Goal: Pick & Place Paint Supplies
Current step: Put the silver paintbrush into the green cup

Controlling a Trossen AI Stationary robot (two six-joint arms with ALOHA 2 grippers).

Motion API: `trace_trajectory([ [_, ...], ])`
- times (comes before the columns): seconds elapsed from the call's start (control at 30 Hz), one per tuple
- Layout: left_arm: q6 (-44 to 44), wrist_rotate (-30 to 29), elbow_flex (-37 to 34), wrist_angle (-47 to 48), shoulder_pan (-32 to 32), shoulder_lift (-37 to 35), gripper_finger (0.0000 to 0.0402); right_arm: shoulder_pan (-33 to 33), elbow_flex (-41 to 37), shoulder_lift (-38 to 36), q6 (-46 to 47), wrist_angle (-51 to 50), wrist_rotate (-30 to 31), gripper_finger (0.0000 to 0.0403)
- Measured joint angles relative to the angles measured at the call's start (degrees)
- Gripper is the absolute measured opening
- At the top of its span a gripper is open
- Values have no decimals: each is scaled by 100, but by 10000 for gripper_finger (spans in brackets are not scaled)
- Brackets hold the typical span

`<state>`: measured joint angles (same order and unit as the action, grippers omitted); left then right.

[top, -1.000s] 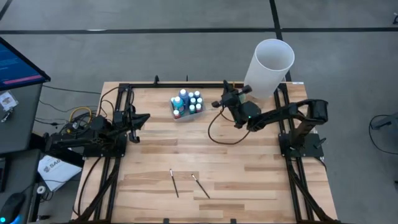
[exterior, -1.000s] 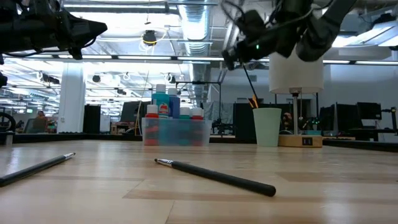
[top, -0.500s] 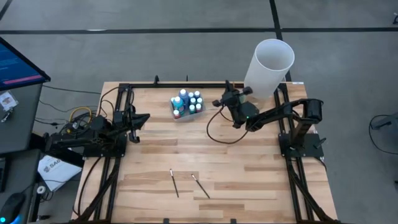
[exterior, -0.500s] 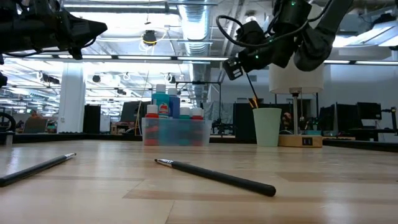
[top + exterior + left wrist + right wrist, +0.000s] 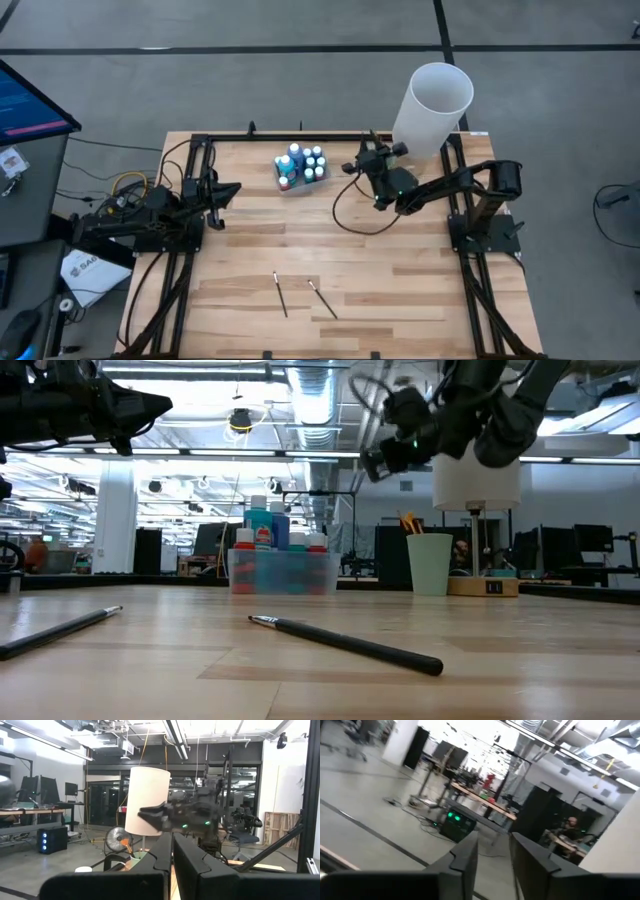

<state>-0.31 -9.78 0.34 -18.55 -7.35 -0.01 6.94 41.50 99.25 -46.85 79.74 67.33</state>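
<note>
Two dark-handled brushes lie flat on the table's near middle (image 5: 280,293) (image 5: 322,298); the low view shows them too (image 5: 345,643) (image 5: 55,630). Small paint bottles stand in a clear bin (image 5: 301,167) (image 5: 282,570) near the far edge. A pale green cup (image 5: 429,565) holds brush ends, one of them orange (image 5: 408,521). My right gripper (image 5: 350,166) (image 5: 372,460) (image 5: 493,840) hovers open and empty, above the cup and to its left. My left gripper (image 5: 232,190) (image 5: 172,837) waits shut over the table's left side.
A tall white cylinder (image 5: 432,108) (image 5: 476,475) stands at the far right corner, just behind the cup. Metal arm frames run along both table sides. A cable loops in the air from my right arm (image 5: 350,218). Bare wood lies around the two brushes.
The dark brush that slanted from my right gripper down into the green cup no longer shows below its fingers; only brush ends stick up from the cup. My right gripper has dipped slightly above the cup.
</note>
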Motion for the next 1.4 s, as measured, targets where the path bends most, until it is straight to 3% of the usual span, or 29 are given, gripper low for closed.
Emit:
trace_trajectory([
  [0.17,-1,-1,0,0,0,0,2,-929,638,-77,50,-802,643,150],
  [0.27,1,-2,0,-2,0,0,2,-1555,1426,23,944,-2711,933,171],
  [0.37,-1,-1,0,-2,0,0,2,-2101,2386,291,2844,-5111,836,181],
  [0.53,0,0,0,-2,1,0,2,-2530,4031,956,5960,-8185,-997,178],
  [0.9,-1,-2,0,-48,1,0,2,-2437,7490,3272,8787,-12573,-4787,182],
  [1.13,-1,-2,0,-91,0,0,2,-2289,9205,4539,9392,-14867,-5820,204],
  [1.3,1,0,0,-96,2,0,2,-2291,9238,4740,9488,-14915,-6662,213],
  [1.4,1,0,0,-101,0,0,2,-2339,9237,4731,9531,-14892,-6753,217],
])
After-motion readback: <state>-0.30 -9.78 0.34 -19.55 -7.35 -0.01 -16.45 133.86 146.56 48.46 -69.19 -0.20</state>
